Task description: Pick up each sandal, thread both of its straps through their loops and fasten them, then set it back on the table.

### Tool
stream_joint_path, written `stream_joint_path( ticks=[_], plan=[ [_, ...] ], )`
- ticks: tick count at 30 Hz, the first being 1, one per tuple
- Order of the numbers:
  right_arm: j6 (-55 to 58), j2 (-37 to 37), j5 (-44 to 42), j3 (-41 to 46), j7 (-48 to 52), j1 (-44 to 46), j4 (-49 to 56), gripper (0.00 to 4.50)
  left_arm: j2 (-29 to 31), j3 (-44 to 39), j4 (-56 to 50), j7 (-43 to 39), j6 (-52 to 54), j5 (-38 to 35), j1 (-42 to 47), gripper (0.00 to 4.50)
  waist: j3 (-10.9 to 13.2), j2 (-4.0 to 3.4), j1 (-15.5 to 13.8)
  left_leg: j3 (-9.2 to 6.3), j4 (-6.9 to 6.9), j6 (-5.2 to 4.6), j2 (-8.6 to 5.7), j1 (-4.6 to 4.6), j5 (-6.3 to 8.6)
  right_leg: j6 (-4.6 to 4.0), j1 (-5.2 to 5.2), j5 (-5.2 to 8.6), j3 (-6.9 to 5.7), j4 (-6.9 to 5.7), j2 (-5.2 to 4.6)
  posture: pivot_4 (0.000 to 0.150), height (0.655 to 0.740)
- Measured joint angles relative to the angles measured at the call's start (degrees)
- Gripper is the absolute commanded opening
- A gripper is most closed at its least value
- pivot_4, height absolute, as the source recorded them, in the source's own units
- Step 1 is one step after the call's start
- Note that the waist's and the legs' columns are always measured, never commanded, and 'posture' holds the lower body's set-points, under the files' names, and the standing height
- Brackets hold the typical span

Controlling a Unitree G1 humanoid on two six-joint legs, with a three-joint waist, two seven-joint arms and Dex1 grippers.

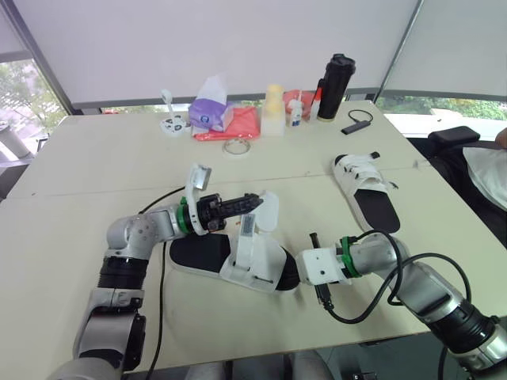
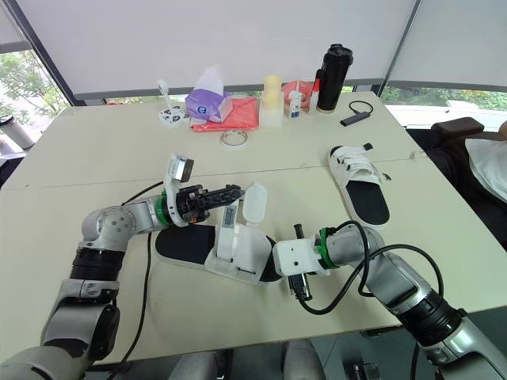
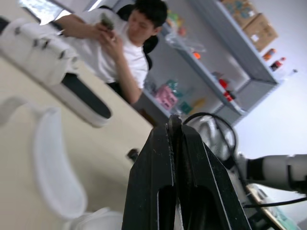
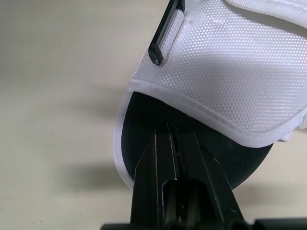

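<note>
Two sandals on the table (image 1: 95,158), both grippers at the nearer one.
Lower centre: near sandal (image 1: 202,253), long axis left to right, strapped toe end rightward, met there by right gripper (image 1: 290,273), fingers pressed together. Just above: left gripper (image 1: 252,203), fingers likewise closed, beside raised loose strap (image 1: 268,210). Right of centre, farther back: second sandal (image 1: 360,176), long axis near-to-far, heel nearer.

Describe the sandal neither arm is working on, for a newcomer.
On the beige table, look right, nearer than the tall black bottle. The far sandal lies alone there, straps flat across its black footbed; the near sandal has white straps standing open.
</note>
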State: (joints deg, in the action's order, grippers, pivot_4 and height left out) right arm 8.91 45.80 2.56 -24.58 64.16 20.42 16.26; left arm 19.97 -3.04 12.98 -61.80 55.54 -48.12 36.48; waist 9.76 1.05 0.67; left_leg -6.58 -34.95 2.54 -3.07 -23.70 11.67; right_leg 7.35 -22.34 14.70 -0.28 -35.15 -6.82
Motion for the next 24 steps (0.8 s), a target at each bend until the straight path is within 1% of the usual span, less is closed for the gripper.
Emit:
stream_joint_path(
  ticks=[11, 19, 24],
  plan=[
    [0.16, 0.00, 0.21, -0.02, -0.15, -0.17, 0.34, 0.00, -3.29, 0.19, 7.98, -0.53, -4.11, 3.78, -0.04, 0.05, 0.00, 0.00, 0.04, 0.00, 0.02, 0.00, 0.00, -0.01, 0.00, 0.01, 0.01, 0.01, 0.00, 0.02, -0.01, 0.150, 0.7400],
    [0.20, 0.00, 0.38, -0.01, -0.19, -0.28, 0.44, 0.00, -5.14, -2.30, 12.81, 1.04, -5.17, 3.95, 0.81, 0.05, 0.00, 0.01, -0.01, 0.00, 0.02, 0.00, 0.00, -0.01, 0.00, 0.02, 0.02, 0.01, -0.02, 0.02, 0.00, 0.150, 0.7400],
    [0.20, 0.01, 0.38, -0.01, -0.19, -0.29, 0.45, 0.00, -5.58, -3.24, 13.53, 1.73, -5.17, 3.94, 1.53, 0.05, 0.00, 0.02, -0.01, 0.00, 0.02, 0.00, -0.01, -0.01, 0.00, 0.03, 0.03, 0.01, -0.03, 0.02, 0.00, 0.150, 0.7400]
  ],
)
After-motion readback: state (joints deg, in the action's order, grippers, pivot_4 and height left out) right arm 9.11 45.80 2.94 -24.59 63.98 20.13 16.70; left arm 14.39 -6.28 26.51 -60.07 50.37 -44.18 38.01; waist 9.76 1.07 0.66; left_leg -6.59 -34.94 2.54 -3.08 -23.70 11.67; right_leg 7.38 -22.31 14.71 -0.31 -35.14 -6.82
